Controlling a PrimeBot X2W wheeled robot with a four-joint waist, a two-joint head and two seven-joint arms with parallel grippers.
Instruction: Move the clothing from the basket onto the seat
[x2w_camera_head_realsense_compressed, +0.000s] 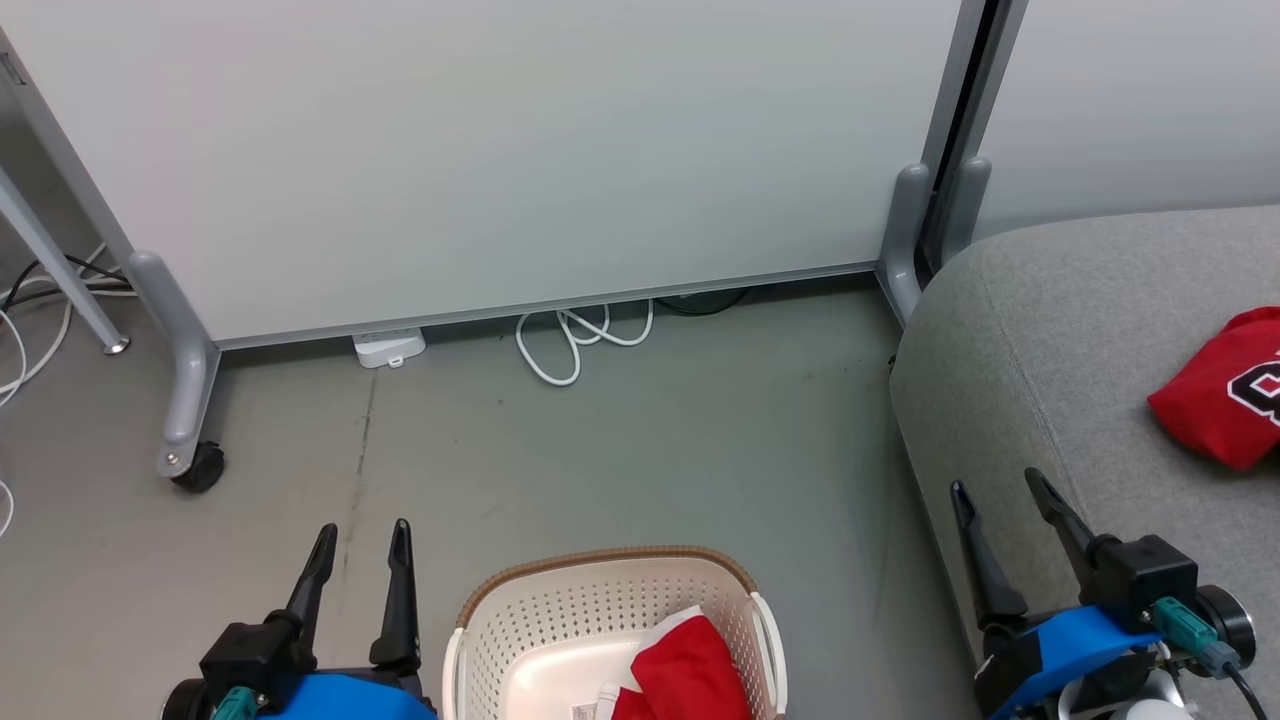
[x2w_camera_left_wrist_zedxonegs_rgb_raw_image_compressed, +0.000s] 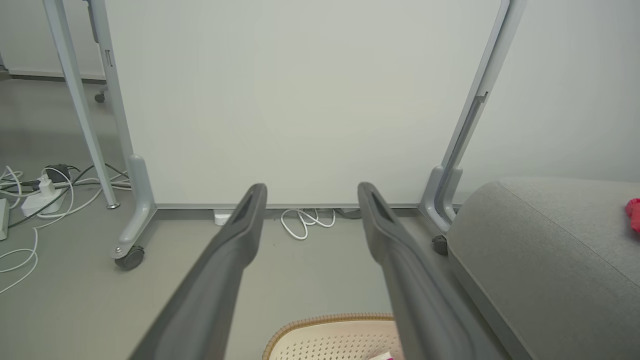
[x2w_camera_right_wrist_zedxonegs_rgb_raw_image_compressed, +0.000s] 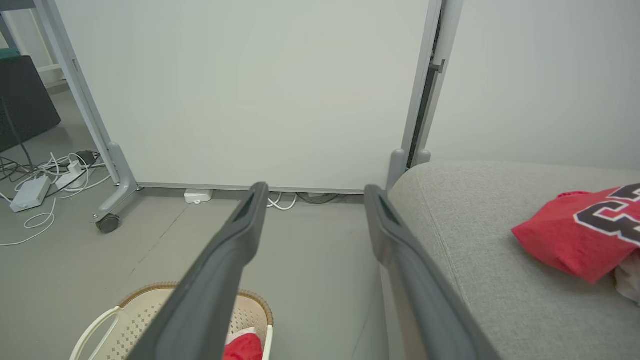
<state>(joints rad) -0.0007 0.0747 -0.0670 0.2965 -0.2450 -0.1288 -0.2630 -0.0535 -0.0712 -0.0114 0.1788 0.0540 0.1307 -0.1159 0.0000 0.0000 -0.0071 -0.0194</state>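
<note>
One red jersey (x2w_camera_head_realsense_compressed: 1225, 385) lies on the grey sofa seat (x2w_camera_head_realsense_compressed: 1050, 330) while another red garment (x2w_camera_head_realsense_compressed: 690, 675) sits in the laundry basket (x2w_camera_head_realsense_compressed: 600, 580). The left gripper (x2w_camera_head_realsense_compressed: 365, 528) and right gripper (x2w_camera_head_realsense_compressed: 995, 482) hover spread wide and empty. The job appears roughly half done.

The left gripper (x2w_camera_left_wrist_zedxonegs_rgb_raw_image_compressed: 311, 187) is seen with its dark fingers spread apart and nothing held between them. The basket (x2w_camera_left_wrist_zedxonegs_rgb_raw_image_compressed: 325, 320) is glimpsed near, below them. On the seat (x2w_camera_left_wrist_zedxonegs_rgb_raw_image_compressed: 550, 250), at the right, red clothing (x2w_camera_left_wrist_zedxonegs_rgb_raw_image_compressed: 634, 212) is laid. A white partition (x2w_camera_left_wrist_zedxonegs_rgb_raw_image_compressed: 300, 100) is set far behind.
</note>
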